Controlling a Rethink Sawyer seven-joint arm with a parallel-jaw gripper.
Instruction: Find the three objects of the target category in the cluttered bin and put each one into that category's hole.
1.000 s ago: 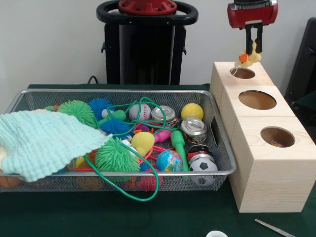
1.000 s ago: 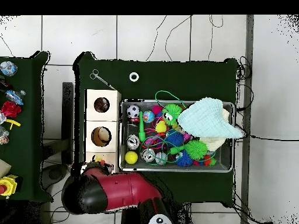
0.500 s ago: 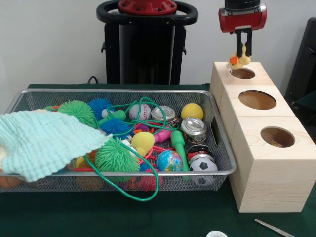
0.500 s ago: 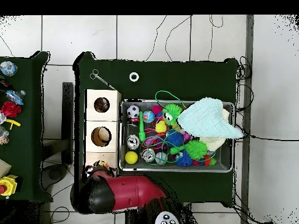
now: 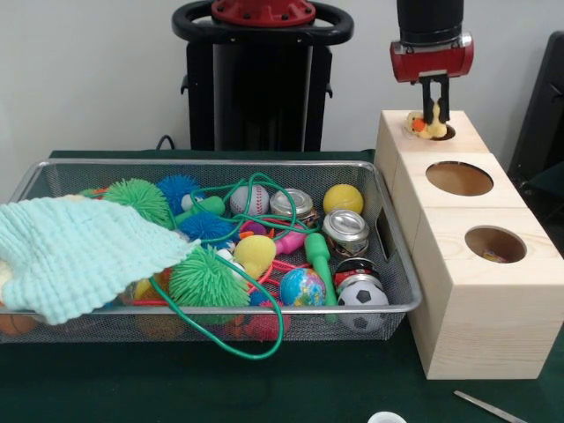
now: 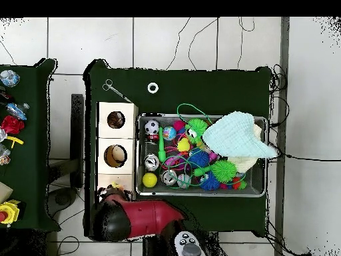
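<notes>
While the gripper (image 5: 434, 113) is pinching a soft yellow duck toy (image 5: 429, 128) between its narrow black fingers, the toy is sitting at the round rim of the far hole (image 5: 435, 132) in the pale wooden box (image 5: 476, 291). Compared with half a second ago, the claw is lower, with the duck now dipping into the opening beside the wire mesh bin (image 5: 398, 264).

Counted: one wire bin (image 5: 395, 264); one wooden box (image 5: 480, 264) with three holes; two tin cans (image 5: 345, 233); two green spiky balls (image 5: 207, 278); two blue spiky balls (image 5: 179, 189); one soccer ball (image 5: 362, 300); one baseball (image 5: 249, 199); one globe ball (image 5: 302, 287); one cloth (image 5: 75, 256).
</notes>
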